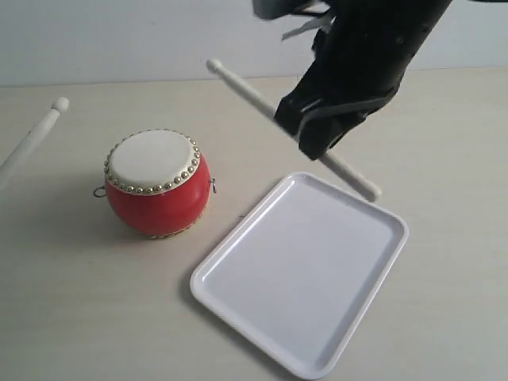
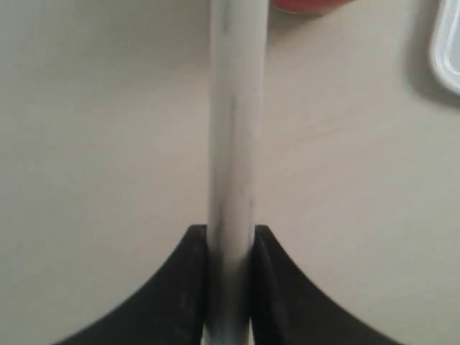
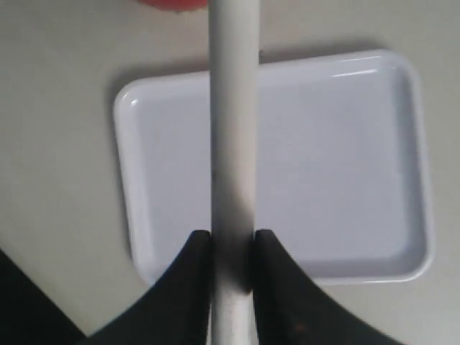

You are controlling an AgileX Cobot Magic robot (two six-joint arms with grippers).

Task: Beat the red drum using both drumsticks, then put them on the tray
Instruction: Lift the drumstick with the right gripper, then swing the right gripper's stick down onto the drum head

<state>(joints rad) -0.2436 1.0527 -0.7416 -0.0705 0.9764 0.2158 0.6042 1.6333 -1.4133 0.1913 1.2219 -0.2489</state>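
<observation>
The red drum (image 1: pixel 156 184) with its cream studded top stands left of centre on the table. Right of it lies the white tray (image 1: pixel 302 270), with nothing on it. My right gripper (image 1: pixel 311 131) is shut on a drumstick (image 1: pixel 246 89), held in the air over the tray's far edge, its bead tip toward the back left. In the right wrist view that drumstick (image 3: pixel 233 129) runs between the fingers (image 3: pixel 194 262) above the tray (image 3: pixel 338 165). My left gripper (image 2: pixel 230 241) is shut on the other drumstick (image 2: pixel 236 115), whose tip (image 1: pixel 59 104) shows at the exterior view's left edge.
A pale beige table (image 1: pixel 71 302) carries everything. A white wall (image 1: pixel 119 40) rises behind it. A sliver of the drum (image 2: pixel 309 6) and a tray corner (image 2: pixel 449 50) show in the left wrist view.
</observation>
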